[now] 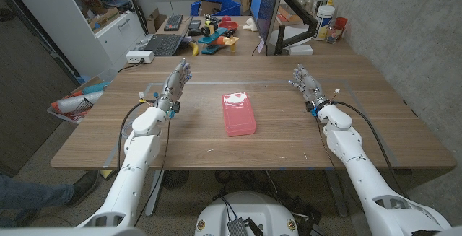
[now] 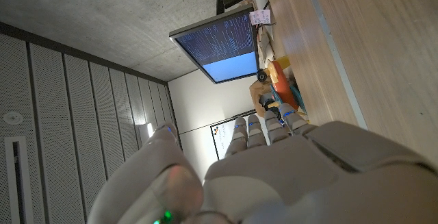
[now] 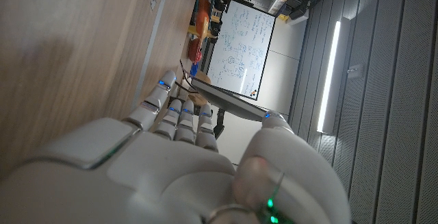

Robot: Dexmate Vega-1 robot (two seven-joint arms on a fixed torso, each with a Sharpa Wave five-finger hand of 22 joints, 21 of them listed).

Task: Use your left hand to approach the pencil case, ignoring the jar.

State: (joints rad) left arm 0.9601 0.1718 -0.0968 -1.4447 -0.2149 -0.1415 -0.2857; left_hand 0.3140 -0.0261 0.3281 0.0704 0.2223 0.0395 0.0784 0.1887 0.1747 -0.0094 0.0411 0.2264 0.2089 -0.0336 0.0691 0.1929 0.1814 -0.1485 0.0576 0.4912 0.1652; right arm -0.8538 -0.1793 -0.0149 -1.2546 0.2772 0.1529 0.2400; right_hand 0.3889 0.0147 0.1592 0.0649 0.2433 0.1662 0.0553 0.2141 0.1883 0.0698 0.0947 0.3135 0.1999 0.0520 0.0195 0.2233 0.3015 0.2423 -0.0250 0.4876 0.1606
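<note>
Pink pencil case [image 1: 239, 113] dead centre of frame on the surface. Left hand [image 1: 173, 86] parked centre-left, fingers spread, gripping nothing; same for right hand [image 1: 309, 86] centre-right. No jar on the work table. Could shove the case sideways if swung in too low.

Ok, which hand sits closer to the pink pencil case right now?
Hard to call: the left hand and right hand stand about equally far from the pink pencil case, one on each side, both empty.
</note>
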